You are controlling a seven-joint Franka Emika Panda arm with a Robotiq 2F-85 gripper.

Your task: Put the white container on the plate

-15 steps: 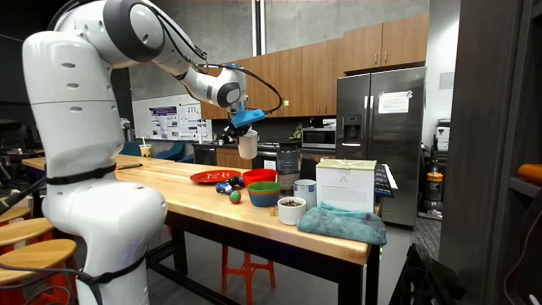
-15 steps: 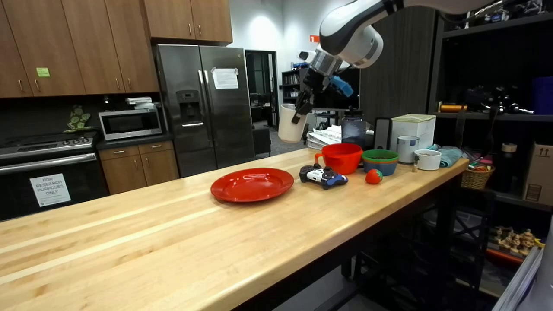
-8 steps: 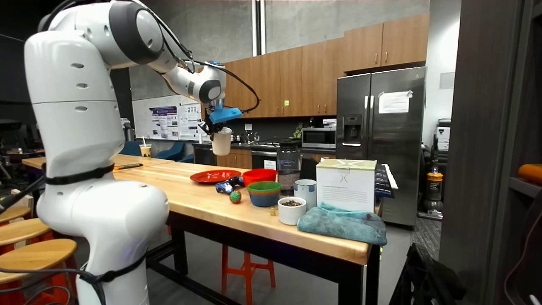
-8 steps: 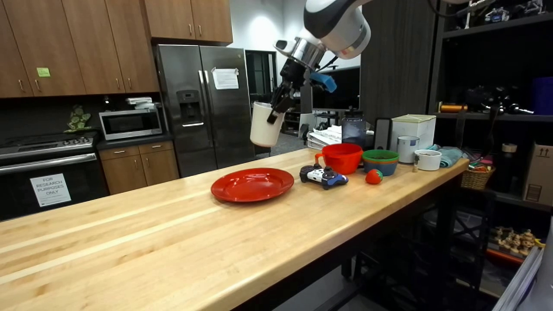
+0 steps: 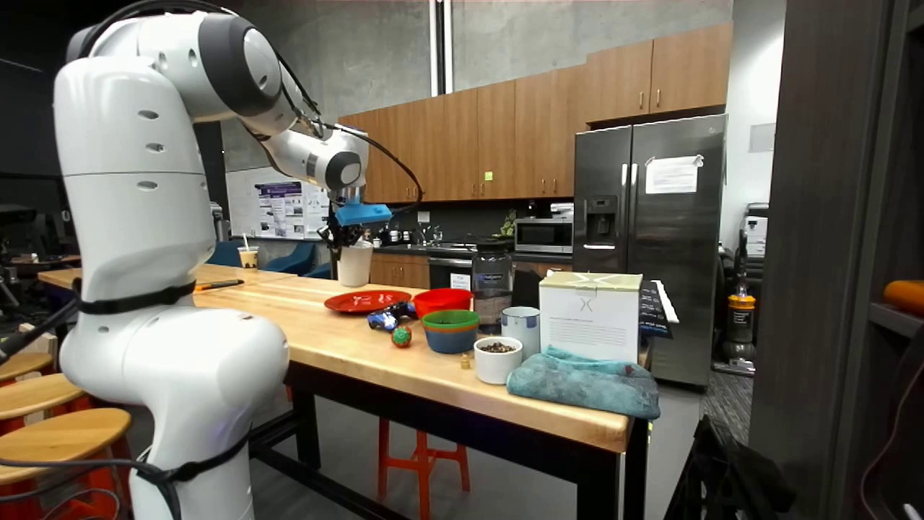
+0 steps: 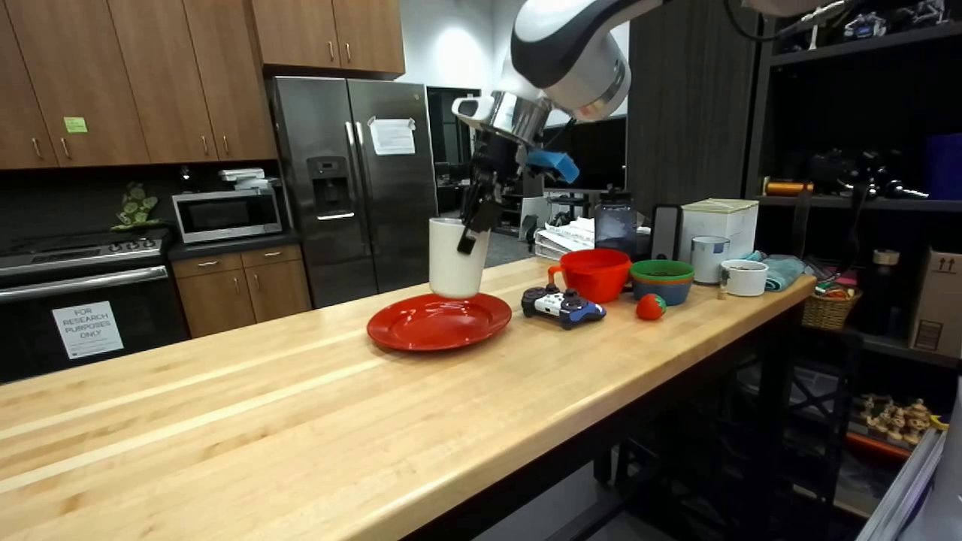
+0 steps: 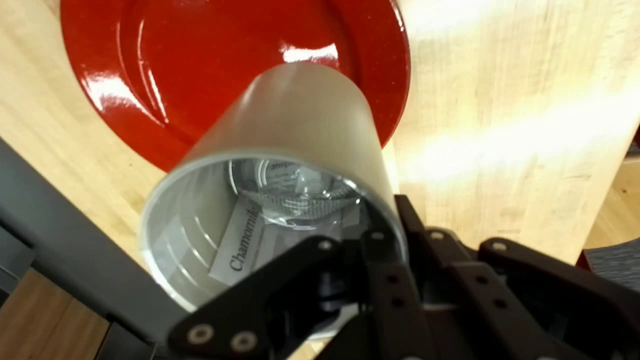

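Observation:
My gripper (image 5: 336,249) is shut on the wall of the white container (image 5: 355,266). One finger is inside the rim and one outside, as the wrist view shows at the fingertips (image 7: 391,212). The container (image 6: 453,263) hangs nearly upright over the far part of the red plate (image 6: 436,324). Its base looks a little above the plate; whether it touches, I cannot tell. In the wrist view the container (image 7: 305,110) covers part of the plate (image 7: 210,55). A clear plastic piece and a label reading "Chamomile" lie inside the container.
Beside the plate are a game controller (image 6: 562,306), a red bowl (image 6: 597,274), stacked bowls (image 6: 661,282) and a toy strawberry (image 6: 650,306). Farther along are a white bowl with dark contents (image 5: 498,359), a patterned cup (image 5: 521,326), a bottle (image 5: 493,278), a white box (image 5: 588,318) and a cloth (image 5: 585,383).
The gripper has carried the container sideways from near the red bowl to over the plate and then lowered it. The container has gone from tilted to nearly upright. The plate has not moved.

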